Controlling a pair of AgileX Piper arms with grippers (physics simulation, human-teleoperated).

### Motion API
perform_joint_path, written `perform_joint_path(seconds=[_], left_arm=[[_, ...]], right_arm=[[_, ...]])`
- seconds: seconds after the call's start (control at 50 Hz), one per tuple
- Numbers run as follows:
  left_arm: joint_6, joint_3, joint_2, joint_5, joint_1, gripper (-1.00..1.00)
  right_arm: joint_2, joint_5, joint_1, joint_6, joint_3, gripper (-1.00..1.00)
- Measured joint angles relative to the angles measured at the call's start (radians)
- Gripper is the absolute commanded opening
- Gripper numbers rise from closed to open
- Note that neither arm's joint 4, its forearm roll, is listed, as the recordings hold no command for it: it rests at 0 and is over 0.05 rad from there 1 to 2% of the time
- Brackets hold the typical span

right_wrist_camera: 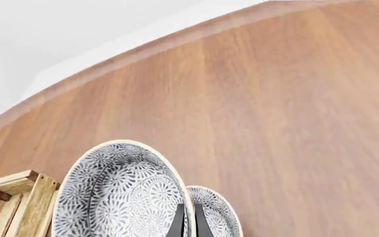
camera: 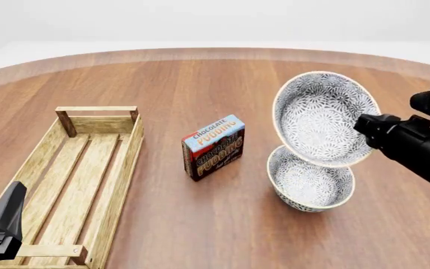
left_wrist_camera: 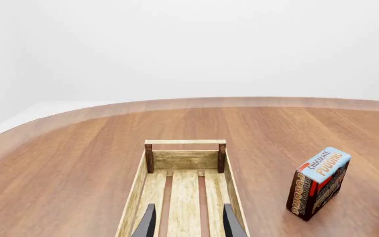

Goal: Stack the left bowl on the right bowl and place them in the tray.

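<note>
The right arm reaches in from the right edge of the front view, its dark body slanting toward the table's middle, and the right gripper (right_wrist_camera: 187, 220) pinches the rim of the left bowl (camera: 325, 117) between thin fingers pressed close on either side of the wall. That bowl hangs tipped steeply on edge, its patterned inside facing the camera, directly above the right bowl (camera: 310, 178), which sits upright on the table (camera: 200, 78); whether their rims touch I cannot tell. Both bowls are white with dense grey-black flowers. The left gripper (left_wrist_camera: 187, 220) hovers low over the near end of the tray (camera: 118, 168), fingers spread apart and holding nothing. The tray lies at the left, and a chocolate pudding box (camera: 213, 147) stands between it and the bowls
</note>
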Motion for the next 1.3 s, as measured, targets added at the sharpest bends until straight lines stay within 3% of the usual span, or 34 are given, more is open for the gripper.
perform_joint_path(seconds=[0.44,1.3], left_arm=[[0.0,0.0,0.0,0.0,0.0,1.0],[0.0,0.0,0.0,0.0,0.0,1.0]], right_arm=[[0.089,-0.117,-0.005,0.057,0.076,-1.0],[0.24,-0.316,-0.021,0.089,0.18,-1.0]])
